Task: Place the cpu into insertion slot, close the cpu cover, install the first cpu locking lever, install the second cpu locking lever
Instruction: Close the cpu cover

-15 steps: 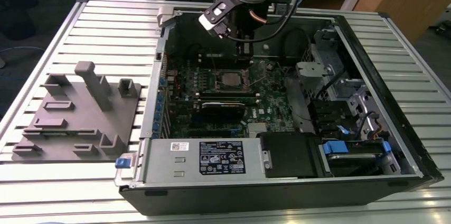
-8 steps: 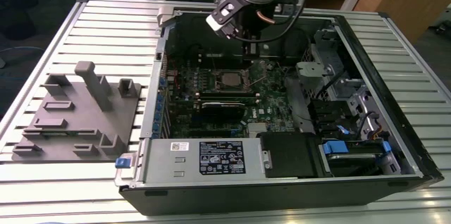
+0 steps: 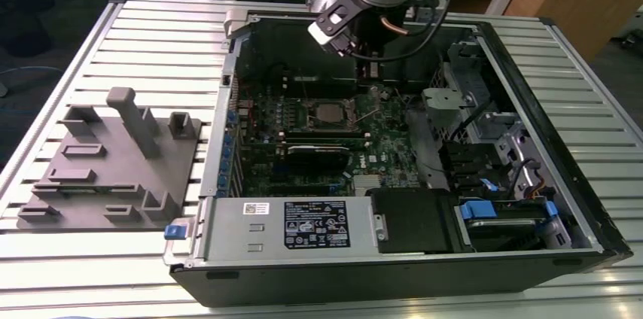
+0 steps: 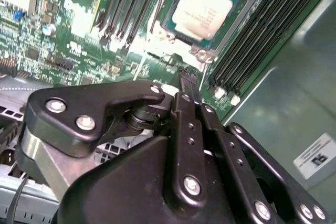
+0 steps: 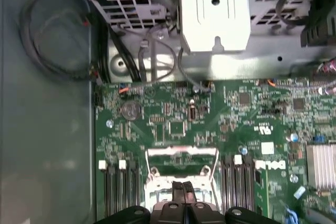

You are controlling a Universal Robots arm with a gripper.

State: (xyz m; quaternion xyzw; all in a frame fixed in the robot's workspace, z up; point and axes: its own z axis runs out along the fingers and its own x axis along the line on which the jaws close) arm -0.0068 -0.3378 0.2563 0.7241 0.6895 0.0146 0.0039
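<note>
Your gripper (image 3: 369,69) hovers above far half of case, just beyond socket. Jaws pressed together, nothing between them: suited to pushing, not carrying. cpu (image 4: 202,9) lies flat in insertion slot (image 4: 169,22), silver top exposed.

My slatted metal table (image 3: 150,33) carries an open computer tower (image 3: 402,281) lying flat and, just beside it, a grey moulded fixture plate (image 3: 101,183).
</note>
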